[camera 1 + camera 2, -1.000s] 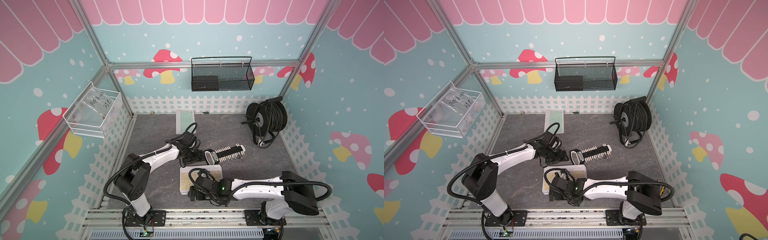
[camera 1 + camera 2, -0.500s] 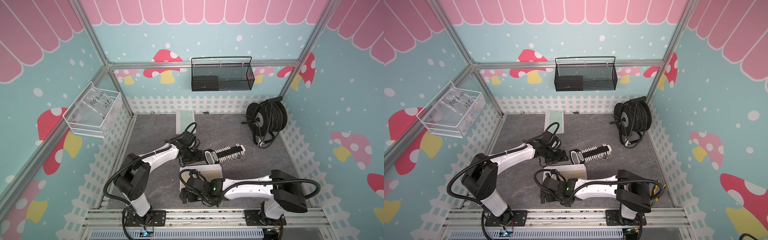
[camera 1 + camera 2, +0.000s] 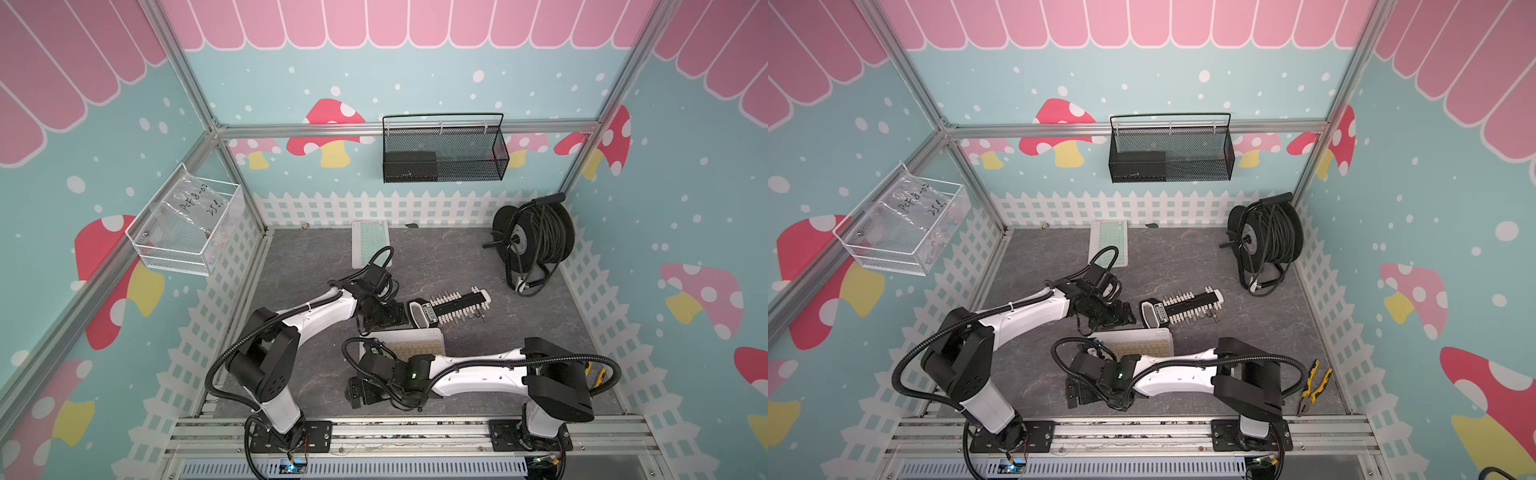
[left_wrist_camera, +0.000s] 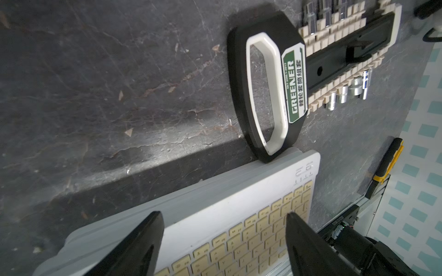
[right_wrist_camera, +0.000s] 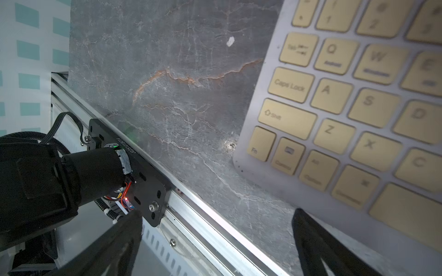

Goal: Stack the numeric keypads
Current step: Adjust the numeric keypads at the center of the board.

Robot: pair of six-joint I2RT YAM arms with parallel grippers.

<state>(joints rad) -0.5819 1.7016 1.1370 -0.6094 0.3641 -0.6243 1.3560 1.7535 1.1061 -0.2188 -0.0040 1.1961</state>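
A stack of numeric keypads (image 3: 419, 343) (image 3: 1144, 343), yellow keys on top, lies near the front of the grey floor. In the left wrist view the stack (image 4: 215, 210) shows several layered edges. A single mint-keyed keypad (image 3: 370, 243) (image 3: 1108, 243) lies by the back fence. My left gripper (image 3: 390, 318) (image 4: 222, 215) is open, its fingers spread over the stack's far edge. My right gripper (image 3: 359, 390) (image 5: 217, 213) is open and empty, low over bare floor off the stack's left end, beside the top keypad's corner (image 5: 358, 107).
A black socket holder with white pegs (image 3: 451, 307) (image 4: 270, 95) touches the stack's far corner. A cable reel (image 3: 532, 241) stands at the back right. Pliers (image 3: 1314, 384) lie at the front right. Wire baskets (image 3: 444, 153) (image 3: 187, 228) hang on the walls. The aluminium rail (image 5: 215, 227) runs along the front.
My right gripper has slid left and toward the front rail, off the stack's top to the floor beside its left end. The left arm has not moved.
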